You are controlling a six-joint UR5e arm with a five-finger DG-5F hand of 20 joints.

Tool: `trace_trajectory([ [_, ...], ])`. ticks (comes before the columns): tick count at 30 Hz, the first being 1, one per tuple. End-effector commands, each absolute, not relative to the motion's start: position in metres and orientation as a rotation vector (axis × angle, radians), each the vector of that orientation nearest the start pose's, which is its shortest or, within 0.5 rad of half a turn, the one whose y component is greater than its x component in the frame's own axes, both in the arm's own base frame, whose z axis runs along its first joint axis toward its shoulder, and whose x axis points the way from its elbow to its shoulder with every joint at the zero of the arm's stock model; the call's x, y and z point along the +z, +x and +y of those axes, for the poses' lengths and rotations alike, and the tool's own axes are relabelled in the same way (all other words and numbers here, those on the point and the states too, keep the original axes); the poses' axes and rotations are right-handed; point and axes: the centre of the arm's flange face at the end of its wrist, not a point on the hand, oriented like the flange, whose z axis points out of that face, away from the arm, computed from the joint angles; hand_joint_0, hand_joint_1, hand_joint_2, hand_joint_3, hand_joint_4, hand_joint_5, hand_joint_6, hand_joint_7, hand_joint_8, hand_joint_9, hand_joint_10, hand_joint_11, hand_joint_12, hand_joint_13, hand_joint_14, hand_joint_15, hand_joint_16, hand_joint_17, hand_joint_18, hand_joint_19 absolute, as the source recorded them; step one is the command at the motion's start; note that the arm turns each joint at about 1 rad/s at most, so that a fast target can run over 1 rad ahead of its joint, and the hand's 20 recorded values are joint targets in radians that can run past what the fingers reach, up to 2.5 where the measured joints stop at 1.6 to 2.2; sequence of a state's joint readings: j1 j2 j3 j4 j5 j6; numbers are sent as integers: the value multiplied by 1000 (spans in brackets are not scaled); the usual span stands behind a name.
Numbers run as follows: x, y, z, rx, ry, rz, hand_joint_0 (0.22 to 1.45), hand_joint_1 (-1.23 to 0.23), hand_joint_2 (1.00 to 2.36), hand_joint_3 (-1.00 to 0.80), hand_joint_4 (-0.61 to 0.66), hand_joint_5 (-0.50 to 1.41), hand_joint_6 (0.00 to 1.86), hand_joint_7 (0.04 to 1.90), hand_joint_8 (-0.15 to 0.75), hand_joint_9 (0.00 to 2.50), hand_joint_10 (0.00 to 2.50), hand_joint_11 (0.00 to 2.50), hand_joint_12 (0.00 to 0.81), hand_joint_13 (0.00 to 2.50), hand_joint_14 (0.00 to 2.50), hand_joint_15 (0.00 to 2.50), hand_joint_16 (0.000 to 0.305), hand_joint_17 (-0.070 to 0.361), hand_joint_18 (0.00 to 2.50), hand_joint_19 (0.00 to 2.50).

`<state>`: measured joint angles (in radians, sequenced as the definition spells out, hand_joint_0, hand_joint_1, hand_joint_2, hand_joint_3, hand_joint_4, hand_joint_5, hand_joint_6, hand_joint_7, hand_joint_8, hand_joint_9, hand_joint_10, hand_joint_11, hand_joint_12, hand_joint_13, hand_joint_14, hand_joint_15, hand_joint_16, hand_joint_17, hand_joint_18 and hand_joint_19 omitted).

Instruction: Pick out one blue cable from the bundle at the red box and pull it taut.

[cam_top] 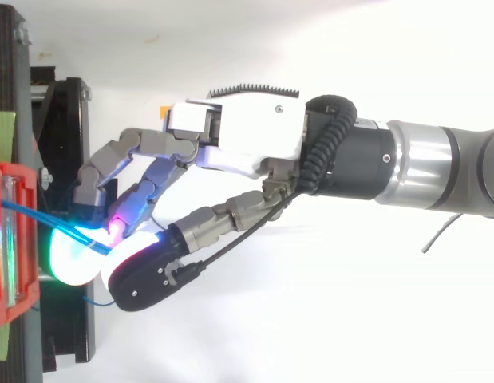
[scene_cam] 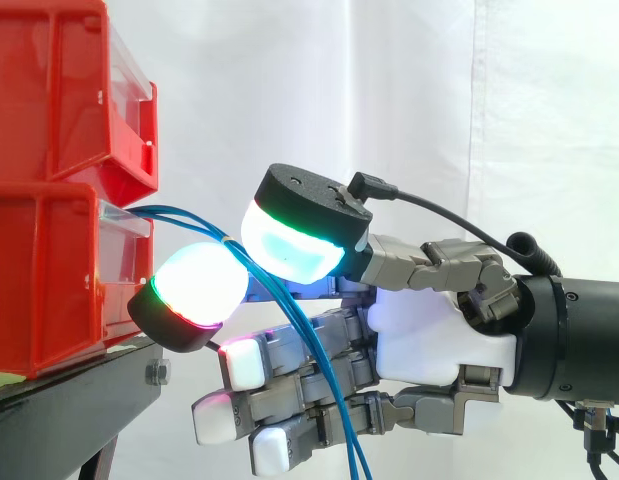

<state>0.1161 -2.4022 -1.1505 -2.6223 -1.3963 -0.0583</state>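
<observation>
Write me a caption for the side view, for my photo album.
Robot hand pinches blue cables between its glowing pads, right beside the stacked red bins.

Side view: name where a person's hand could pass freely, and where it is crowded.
Free: the space above the robot hand, bordered by the upper red box and the white curtain. Crowded: between the lower red box and the palm, where glowing fingertips pinch the blue cables.
</observation>
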Motion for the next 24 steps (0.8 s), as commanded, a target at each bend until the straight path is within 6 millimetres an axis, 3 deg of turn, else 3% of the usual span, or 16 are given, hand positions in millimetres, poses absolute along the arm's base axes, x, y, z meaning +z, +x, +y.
trace_trajectory([
  [1, 203, 793, -62, 1180, 1132, 1115, 623, -745, 1017, -309, -50, -101, 927, 673, 279, 1034, 21, 571, 286, 846, 16, 396, 41, 93, 782, 618],
  [8, 201, 791, -64, 1176, 1136, 1139, 576, -670, 1000, -500, 38, -97, 912, 679, 283, 1066, 21, 561, 292, 867, 16, 412, 42, 94, 802, 619],
  [14, 205, 790, -66, 1178, 1134, 1151, 567, -567, 1000, -500, 38, -92, 903, 701, 289, 1084, 22, 553, 287, 870, 15, 408, 42, 95, 809, 628],
  [24, 221, 783, -71, 1155, 1147, 1172, 592, -654, 1017, -296, 24, -78, 905, 754, 295, 1111, 21, 574, 276, 855, 15, 393, 41, 93, 798, 635],
])
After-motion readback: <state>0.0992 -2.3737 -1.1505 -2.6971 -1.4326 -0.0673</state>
